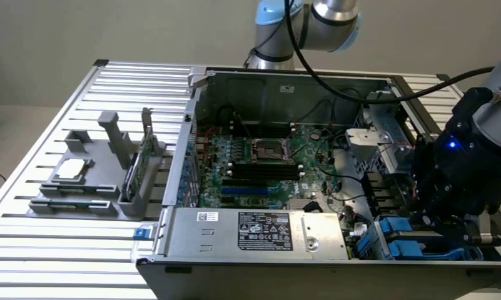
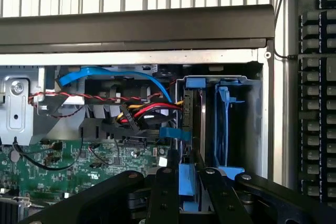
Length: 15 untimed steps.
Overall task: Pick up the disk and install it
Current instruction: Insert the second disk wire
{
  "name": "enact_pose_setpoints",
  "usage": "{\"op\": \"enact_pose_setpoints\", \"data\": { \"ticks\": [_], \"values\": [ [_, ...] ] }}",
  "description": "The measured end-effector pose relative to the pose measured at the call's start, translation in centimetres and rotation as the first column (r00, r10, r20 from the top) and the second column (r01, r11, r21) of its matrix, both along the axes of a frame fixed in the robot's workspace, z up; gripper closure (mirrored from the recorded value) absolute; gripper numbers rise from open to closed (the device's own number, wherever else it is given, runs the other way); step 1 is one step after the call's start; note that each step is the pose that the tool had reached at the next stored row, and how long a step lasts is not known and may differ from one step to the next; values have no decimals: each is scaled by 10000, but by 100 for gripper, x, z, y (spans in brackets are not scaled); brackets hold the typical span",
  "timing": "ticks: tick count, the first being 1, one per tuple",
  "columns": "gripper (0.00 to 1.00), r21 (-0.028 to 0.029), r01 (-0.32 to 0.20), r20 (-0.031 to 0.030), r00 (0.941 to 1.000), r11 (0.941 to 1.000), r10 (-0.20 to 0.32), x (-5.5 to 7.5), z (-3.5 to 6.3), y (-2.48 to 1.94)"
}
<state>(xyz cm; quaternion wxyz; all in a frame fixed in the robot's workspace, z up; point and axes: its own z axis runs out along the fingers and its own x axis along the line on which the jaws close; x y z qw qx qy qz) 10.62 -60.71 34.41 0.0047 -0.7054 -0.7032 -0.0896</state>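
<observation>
Fixture (image 1: 87, 181): grey holder on the slatted surface (image 1: 58, 269), well apart from the tool toward the exterior view's left; a small square silver chip (image 1: 70, 170) lies on it and a thin green card (image 1: 137, 164) stands upright in it.
Computer case (image 1: 233, 250): open, motherboard (image 1: 259, 162) showing, between the fixture and the tool.
Power supply (image 1: 263, 231): silver box with label, near the tool, toward the exterior view's left of it.
Tool (image 2: 185, 182): inside the case at the drive bay, fingers (image 2: 165, 192) slightly apart, standing on either side of a blue rail.
Disk (image 2: 190, 116): upright in the drive bay (image 2: 252, 124), just ahead of the tool; its blue rail (image 2: 186, 184) sits between the fingers. Whether they press on it I cannot tell.
Cables (image 2: 142, 111): red, yellow and blue, just beside the disk.
</observation>
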Motion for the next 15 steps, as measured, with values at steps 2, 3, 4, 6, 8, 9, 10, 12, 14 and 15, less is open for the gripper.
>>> {"op": "enact_pose_setpoints", "data": {
  "ticks": [2, 3, 4, 6, 8, 9, 10, 12, 14, 15],
  "values": [
    [76, 7, -40, 0, 10000, 10000, 40, -35, 7, 1],
    [76, 8, -60, 1, 10000, 10000, 60, -51, 12, 1],
    [76, 8, -73, 1, 10000, 10000, 73, -65, 20, 0],
    [76, 13, -82, 1, 10000, 10000, 82, -84, 51, 0],
    [76, 19, -83, 1, 10000, 10000, 83, -90, 63, 0],
    [76, 34, -87, 1, 10000, 10000, 87, -90, 64, -2],
    [76, 43, -87, 1, 10000, 10000, 87, -90, 65, -1],
    [76, 44, -85, 1, 10000, 10000, 85, -91, 65, -1],
    [76, 44, -84, 1, 10000, 10000, 84, -90, 65, -2],
    [76, 44, -83, 1, 10000, 10000, 83, -90, 65, -2]
  ]
}}
